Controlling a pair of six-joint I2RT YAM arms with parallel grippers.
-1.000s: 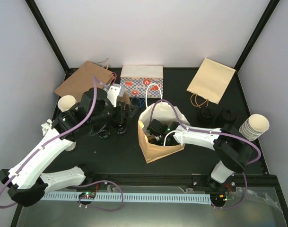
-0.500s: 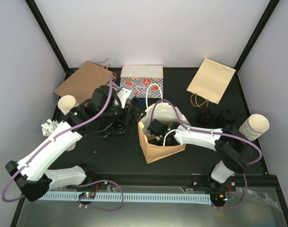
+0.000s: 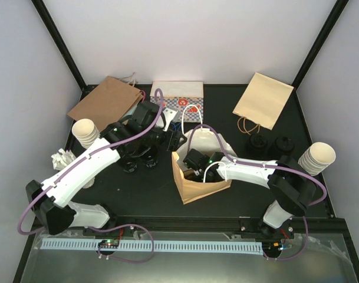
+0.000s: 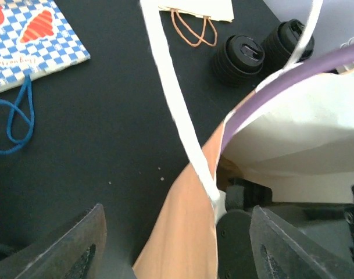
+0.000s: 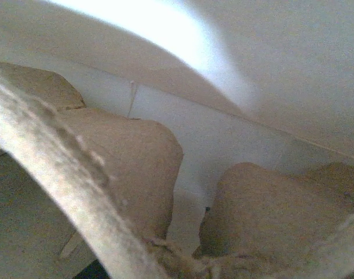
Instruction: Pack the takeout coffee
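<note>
Two small black takeout coffee cups (image 3: pixel 130 165) (image 3: pixel 150 158) stand on the dark table left of the open brown paper bag (image 3: pixel 194 190), partly under my left arm. My left gripper (image 3: pixel 174 141) (image 4: pixel 182 250) is open, and its jaws straddle the bag's left rim (image 4: pixel 182 232) and white handle (image 4: pixel 165 75). My right gripper (image 3: pixel 194 160) is down inside the bag. Its wrist view shows only a brown cardboard tray (image 5: pixel 136 163) against the bag's white inner wall. Its fingers are hidden.
Two ribbed black stacks (image 3: pixel 257 143) (image 4: pixel 240 58) sit right of the bag, beside stacked white cups (image 3: pixel 316 158). A stack of white cups (image 3: pixel 85 131) and crumpled paper (image 3: pixel 62 158) are at the left. Flat brown (image 3: pixel 105 100), checkered (image 3: pixel 176 94) and tan (image 3: pixel 263 100) bags lie at the back.
My left arm has swung right and forward, bringing its gripper from over the black cups to the bag's left rim. The right arm has stayed inside the bag.
</note>
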